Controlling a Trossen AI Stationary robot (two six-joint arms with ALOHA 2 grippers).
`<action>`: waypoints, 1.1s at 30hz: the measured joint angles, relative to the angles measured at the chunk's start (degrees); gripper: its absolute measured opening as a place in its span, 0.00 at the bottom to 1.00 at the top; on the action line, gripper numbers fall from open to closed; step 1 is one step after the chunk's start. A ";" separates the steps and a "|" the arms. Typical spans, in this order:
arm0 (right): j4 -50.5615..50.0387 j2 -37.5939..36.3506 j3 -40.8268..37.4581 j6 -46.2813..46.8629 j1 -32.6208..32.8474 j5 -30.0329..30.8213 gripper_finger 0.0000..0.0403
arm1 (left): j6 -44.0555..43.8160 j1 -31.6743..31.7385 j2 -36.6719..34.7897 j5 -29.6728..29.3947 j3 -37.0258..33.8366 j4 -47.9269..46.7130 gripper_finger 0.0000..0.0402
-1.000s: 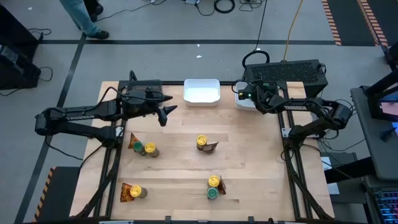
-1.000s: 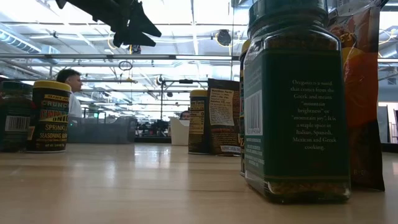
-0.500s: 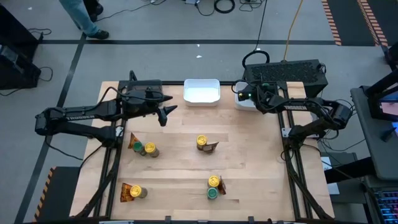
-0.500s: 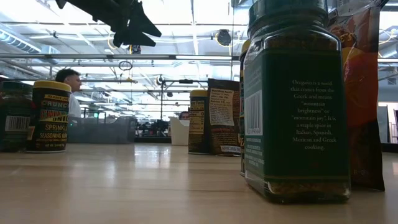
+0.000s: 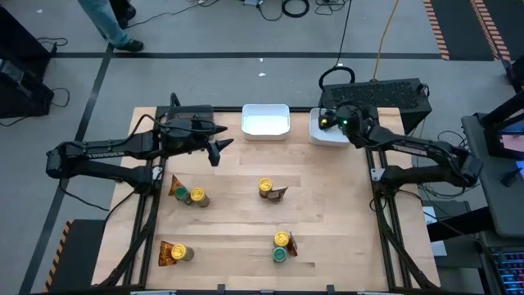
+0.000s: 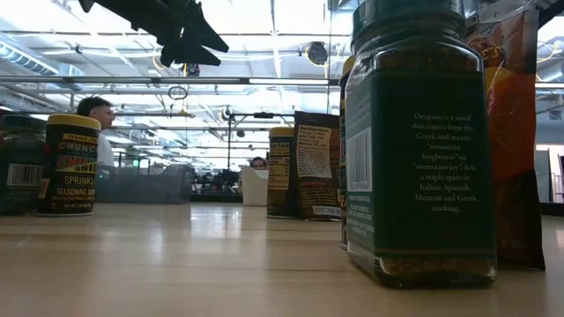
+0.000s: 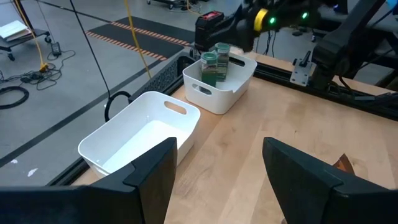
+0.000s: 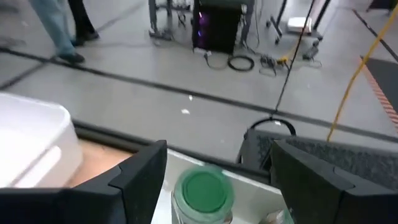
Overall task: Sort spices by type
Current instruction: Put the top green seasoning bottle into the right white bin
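The right gripper (image 5: 329, 123) hangs over the white bin (image 5: 318, 136) at the table's far right corner, fingers apart and holding nothing, above a green-lidded jar (image 8: 203, 190) standing in that bin. The left gripper (image 5: 219, 151) hovers above the far left of the table (image 5: 327, 213), fingers apart and empty. A second, empty white bin (image 5: 265, 121) sits between them. Nearer, 4 clusters of yellow-lidded jars (image 5: 266, 187), green-lidded jars (image 5: 280, 255) and orange packets (image 5: 169, 253) remain on the wood.

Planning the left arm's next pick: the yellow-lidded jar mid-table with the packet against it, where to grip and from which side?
Grip the yellow-lidded jar just under its lid, coming straight down. It stands upright; the packet touches its right side, so keep one finger off that side.
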 joint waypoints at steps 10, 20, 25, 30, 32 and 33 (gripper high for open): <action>-4.14 -6.31 4.33 -2.33 5.28 -9.39 0.67 | 0.07 0.00 0.00 0.00 -0.01 0.04 0.60; -9.30 -1.22 18.19 -12.51 17.37 -29.56 0.67 | -0.03 -0.16 0.01 1.34 -0.01 0.17 0.60; -14.11 1.68 26.31 -15.86 23.15 -37.45 0.67 | -0.03 -0.91 0.01 2.47 0.00 0.15 0.60; -19.60 6.40 35.12 -16.82 29.02 -39.77 0.67 | -0.02 -2.26 0.00 2.62 0.00 -0.02 0.60; -21.53 8.75 38.65 -17.37 31.22 -39.86 0.67 | 0.00 -2.84 0.00 2.67 0.00 -0.10 0.60; -22.39 10.08 40.44 -17.78 32.26 -39.89 0.67 | 0.00 -3.19 0.00 2.67 0.00 -0.17 0.60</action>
